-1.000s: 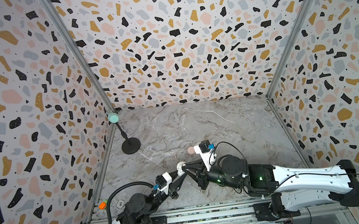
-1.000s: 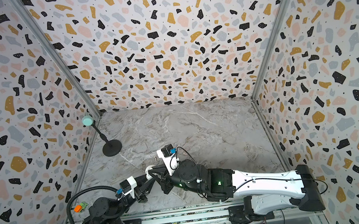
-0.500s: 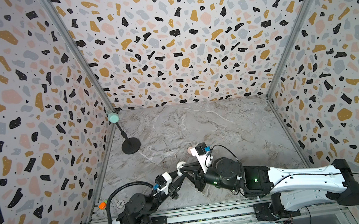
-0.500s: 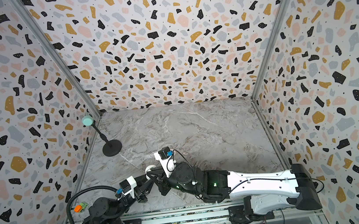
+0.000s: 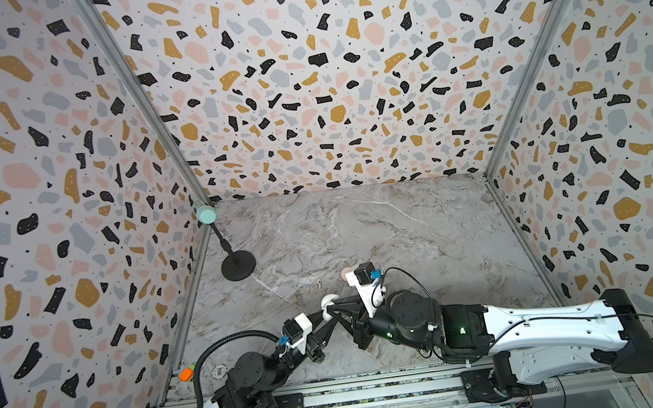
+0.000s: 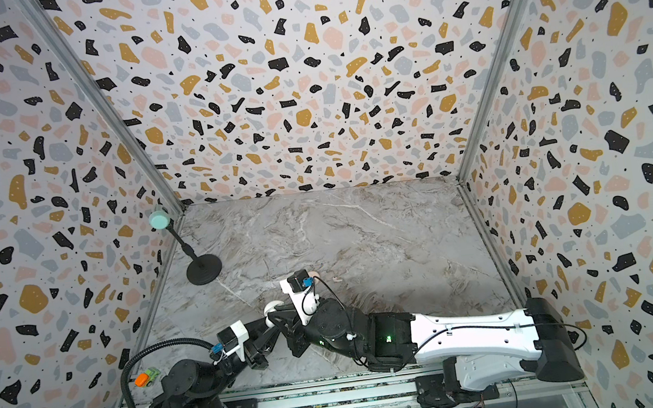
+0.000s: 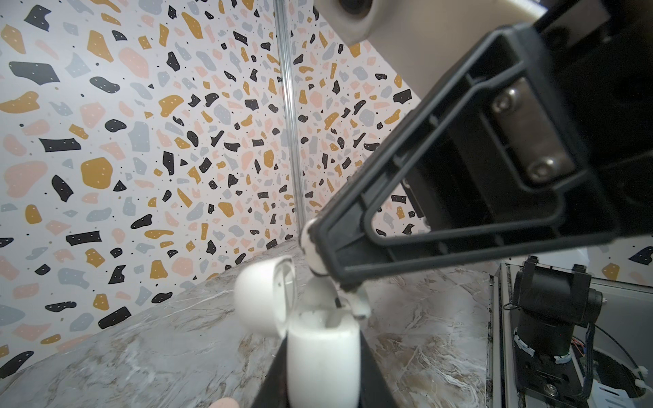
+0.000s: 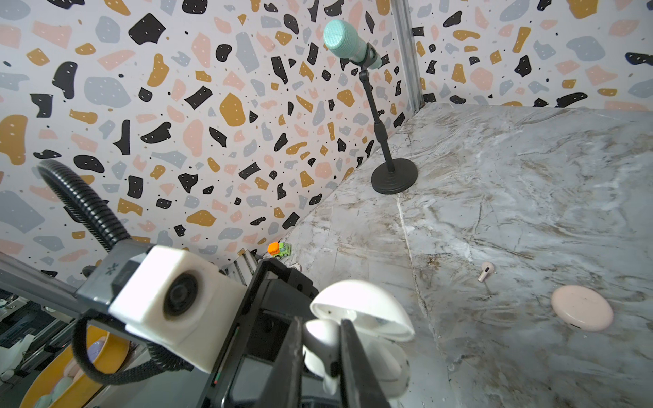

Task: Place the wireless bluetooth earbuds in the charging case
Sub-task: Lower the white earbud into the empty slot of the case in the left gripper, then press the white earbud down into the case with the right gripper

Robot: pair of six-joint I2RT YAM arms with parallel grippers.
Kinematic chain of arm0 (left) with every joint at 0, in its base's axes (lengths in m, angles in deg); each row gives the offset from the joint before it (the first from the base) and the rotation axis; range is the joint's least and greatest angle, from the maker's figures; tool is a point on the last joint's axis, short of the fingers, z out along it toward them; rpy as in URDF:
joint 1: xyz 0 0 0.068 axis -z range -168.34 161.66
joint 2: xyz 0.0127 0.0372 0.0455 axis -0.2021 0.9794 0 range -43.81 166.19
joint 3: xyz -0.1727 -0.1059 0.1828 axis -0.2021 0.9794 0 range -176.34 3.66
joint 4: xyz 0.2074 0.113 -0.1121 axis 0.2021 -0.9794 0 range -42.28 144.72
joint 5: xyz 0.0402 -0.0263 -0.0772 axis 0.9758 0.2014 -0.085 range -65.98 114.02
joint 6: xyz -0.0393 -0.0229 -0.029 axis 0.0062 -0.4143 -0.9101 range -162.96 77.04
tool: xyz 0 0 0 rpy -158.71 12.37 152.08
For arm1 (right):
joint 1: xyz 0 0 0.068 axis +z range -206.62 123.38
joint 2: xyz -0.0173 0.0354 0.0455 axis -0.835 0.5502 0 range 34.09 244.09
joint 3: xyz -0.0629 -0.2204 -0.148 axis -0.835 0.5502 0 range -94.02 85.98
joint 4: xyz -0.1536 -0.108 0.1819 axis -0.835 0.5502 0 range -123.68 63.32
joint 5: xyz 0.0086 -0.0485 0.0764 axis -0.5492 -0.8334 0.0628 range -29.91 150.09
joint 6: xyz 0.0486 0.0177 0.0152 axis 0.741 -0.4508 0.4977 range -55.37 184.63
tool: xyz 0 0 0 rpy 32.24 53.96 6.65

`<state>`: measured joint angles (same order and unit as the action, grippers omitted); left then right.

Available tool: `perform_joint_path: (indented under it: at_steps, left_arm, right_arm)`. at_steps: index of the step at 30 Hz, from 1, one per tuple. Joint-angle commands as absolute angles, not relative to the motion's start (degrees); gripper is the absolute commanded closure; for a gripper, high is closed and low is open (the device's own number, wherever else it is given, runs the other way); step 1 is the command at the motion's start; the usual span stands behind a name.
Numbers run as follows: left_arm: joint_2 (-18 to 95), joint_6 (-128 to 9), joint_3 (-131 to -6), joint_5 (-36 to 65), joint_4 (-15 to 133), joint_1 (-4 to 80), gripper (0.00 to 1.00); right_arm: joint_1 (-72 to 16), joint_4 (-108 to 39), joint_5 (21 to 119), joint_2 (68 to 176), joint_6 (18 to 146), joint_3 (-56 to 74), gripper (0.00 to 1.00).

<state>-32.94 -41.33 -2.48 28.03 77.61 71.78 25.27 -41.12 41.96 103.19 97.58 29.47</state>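
Observation:
The white charging case [image 7: 323, 360] is held upright with its lid [image 7: 263, 300] swung open, and my left gripper [image 7: 323, 376] is shut on its body. Just above the case's mouth my right gripper [image 8: 323, 349] is shut on a white earbud [image 8: 319, 344], stem pointing down at the opening. The stem tip [image 7: 357, 305] reaches the case's rim. In both top views the two grippers meet at the case [image 5: 329, 300] [image 6: 273, 306] near the table's front. A pale pink earbud [image 8: 486, 270] lies loose on the table.
A closed pink round case [image 8: 581, 312] lies on the marble table [image 5: 402, 225] past the loose earbud. A microphone stand [image 5: 238, 265] is at the back left. A small toy car [image 5: 188, 371] sits at the front left edge. Patterned walls enclose three sides.
My right arm has shifted a little to the left, bringing the white earbud over the open case. The left arm and the case have stayed put.

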Motion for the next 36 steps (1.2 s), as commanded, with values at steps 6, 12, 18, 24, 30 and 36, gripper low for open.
perform_joint_path:
  at_steps: [6, 12, 18, 24, 30, 36]
  left_arm:
    - [-33.4, -42.0, -2.6, 28.2, 80.7, 71.5, 1.00]
    - [-33.5, -41.8, -2.7, 28.0, 80.5, 71.5, 1.00]
    - [-33.6, -41.7, -2.7, 28.1, 80.4, 71.5, 1.00]
    - [-33.9, -41.8, -2.7, 28.1, 80.3, 71.5, 1.00]
    - [-34.1, -41.6, -2.6, 28.3, 80.4, 71.5, 1.00]
    - [-34.1, -41.7, -2.7, 28.5, 80.4, 71.5, 1.00]
  right_arm:
    - [25.7, -42.8, 39.8, 102.9, 96.6, 29.4, 0.94]
    - [25.7, -43.1, 39.6, 103.4, 96.4, 29.4, 0.95]
    - [25.7, -43.5, 39.9, 104.0, 96.8, 29.5, 0.95]
    - [25.8, -43.3, 39.4, 104.3, 96.8, 29.7, 0.95]
    - [25.8, -43.5, 38.8, 104.1, 96.7, 30.6, 0.96]
    - [25.9, -43.6, 39.2, 104.2, 97.0, 31.0, 0.96]
